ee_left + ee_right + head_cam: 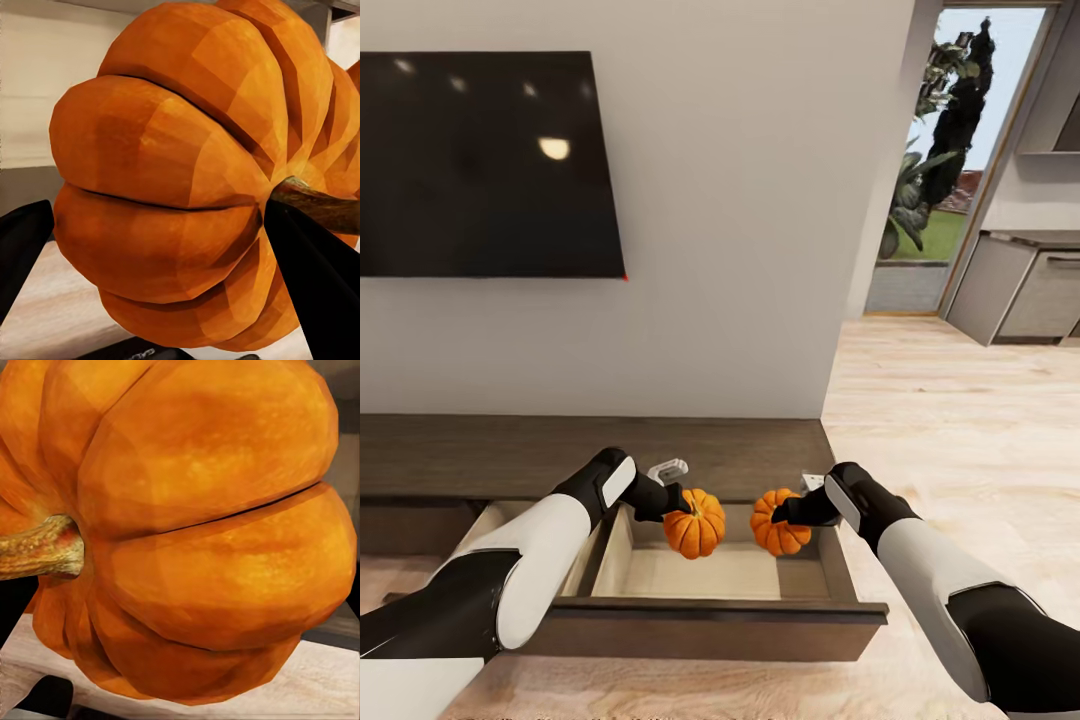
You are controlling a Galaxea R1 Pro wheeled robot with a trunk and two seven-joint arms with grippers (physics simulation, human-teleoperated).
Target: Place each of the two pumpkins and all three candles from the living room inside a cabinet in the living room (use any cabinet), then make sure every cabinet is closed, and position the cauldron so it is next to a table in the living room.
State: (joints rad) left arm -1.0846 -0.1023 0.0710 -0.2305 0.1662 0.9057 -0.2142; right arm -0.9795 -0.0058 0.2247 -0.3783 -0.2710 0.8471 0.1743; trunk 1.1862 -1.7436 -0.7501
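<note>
Both arms reach forward over the pulled-out drawer of the cabinet. At 11 o'clock of the drawer's middle, the left gripper is clenched on the left pumpkin; its dark fingers flank the ribbed body beside the stem. At 1 o'clock, the right gripper grasps the right pumpkin. A narrow gap separates the two pumpkins, both held above the drawer's pale floor, inside its side walls. Bare wood floor spreads toward 2 o'clock. A dark television hangs at 10 o'clock.
</note>
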